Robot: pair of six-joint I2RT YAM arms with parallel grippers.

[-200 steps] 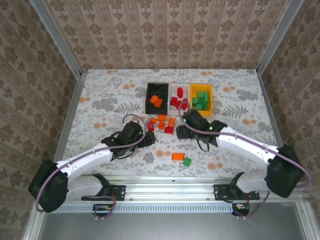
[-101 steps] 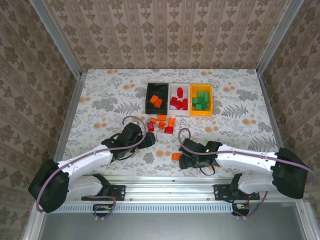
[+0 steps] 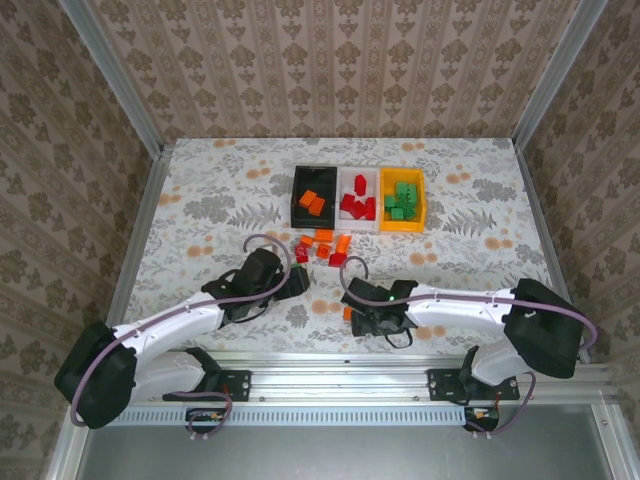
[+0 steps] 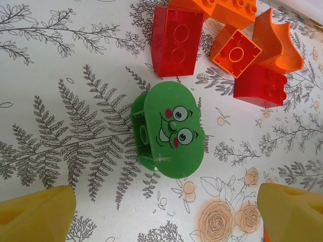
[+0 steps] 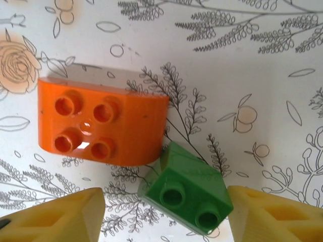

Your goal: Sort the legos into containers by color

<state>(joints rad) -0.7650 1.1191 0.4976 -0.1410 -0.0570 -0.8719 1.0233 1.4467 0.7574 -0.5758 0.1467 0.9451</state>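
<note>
The black bin, white bin and yellow bin stand in a row at the back, holding orange, red and green legos in turn. Loose red and orange legos lie in front of them. My left gripper is open just short of a rounded green lego with a cartoon face; a red lego and an orange lego lie beyond. My right gripper is open, with a small green lego between its fingers and an orange lego beside it.
The left gripper and right gripper both sit low over the flowered table, close together near its front middle. A metal rail runs along the front edge. Patterned walls enclose the table.
My right arm has swung back from in front of the bins to the near edge and come down over the orange and green legos. The left arm has hardly moved.
</note>
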